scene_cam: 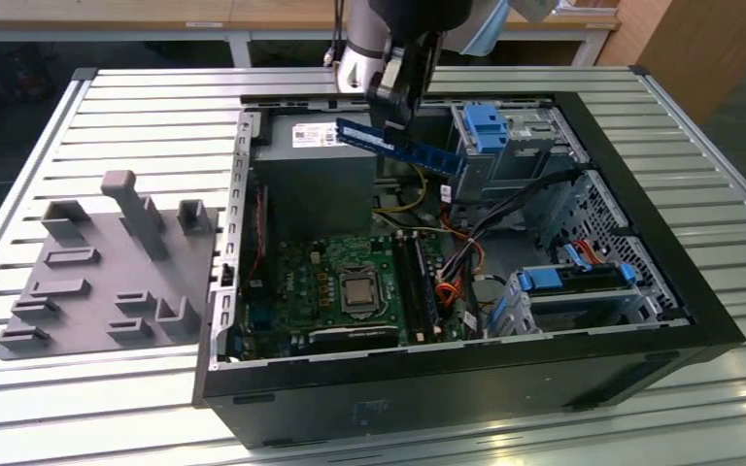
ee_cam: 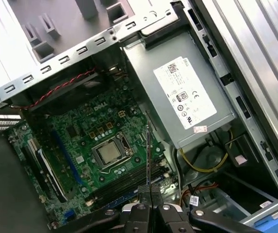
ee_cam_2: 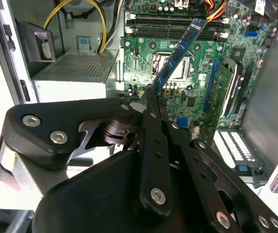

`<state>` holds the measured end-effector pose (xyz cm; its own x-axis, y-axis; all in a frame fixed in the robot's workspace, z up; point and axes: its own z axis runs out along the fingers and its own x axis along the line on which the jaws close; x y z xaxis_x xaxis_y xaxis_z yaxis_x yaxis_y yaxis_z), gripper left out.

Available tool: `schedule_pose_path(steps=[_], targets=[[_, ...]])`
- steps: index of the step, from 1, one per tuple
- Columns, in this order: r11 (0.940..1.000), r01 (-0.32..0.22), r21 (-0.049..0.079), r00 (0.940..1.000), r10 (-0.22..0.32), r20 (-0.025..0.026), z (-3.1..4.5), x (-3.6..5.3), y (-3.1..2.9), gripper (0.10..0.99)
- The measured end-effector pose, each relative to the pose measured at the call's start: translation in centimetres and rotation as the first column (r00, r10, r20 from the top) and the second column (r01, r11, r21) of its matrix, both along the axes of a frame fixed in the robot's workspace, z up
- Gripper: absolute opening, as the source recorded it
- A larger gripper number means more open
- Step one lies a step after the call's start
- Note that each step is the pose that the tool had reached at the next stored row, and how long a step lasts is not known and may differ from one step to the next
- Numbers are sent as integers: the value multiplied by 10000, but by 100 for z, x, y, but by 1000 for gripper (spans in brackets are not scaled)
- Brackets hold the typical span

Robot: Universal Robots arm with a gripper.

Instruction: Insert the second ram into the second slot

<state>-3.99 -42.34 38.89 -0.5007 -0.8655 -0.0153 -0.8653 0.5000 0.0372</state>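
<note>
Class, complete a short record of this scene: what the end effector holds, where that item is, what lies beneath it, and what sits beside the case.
Held item: blue RAM stick
Holder: end effector, shut on the stick
Stick position: in the air above the open computer case, slanted, not in a slot
Beneath: green motherboard with memory slots
Beside case: grey fixture tray, on the exterior view's left
</note>
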Motion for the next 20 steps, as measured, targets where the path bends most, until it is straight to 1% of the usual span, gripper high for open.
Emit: schedule_pose_path(steps=[4, 7, 10, 15, 20], targets=[[9978, 663, -20, 9978, -663, 1, -1, 0, 0, 118], [9938, 1114, -34, 9938, -1114, 2, -1, 0, 0, 118], [9883, 1526, -42, 9883, -1526, 3, -2, 0, 0, 118], [9763, 2165, -49, 9763, -2165, 4, -2, 0, 0, 118], [9599, 2805, -56, 9599, -2805, 6, -3, 0, 0, 118]])
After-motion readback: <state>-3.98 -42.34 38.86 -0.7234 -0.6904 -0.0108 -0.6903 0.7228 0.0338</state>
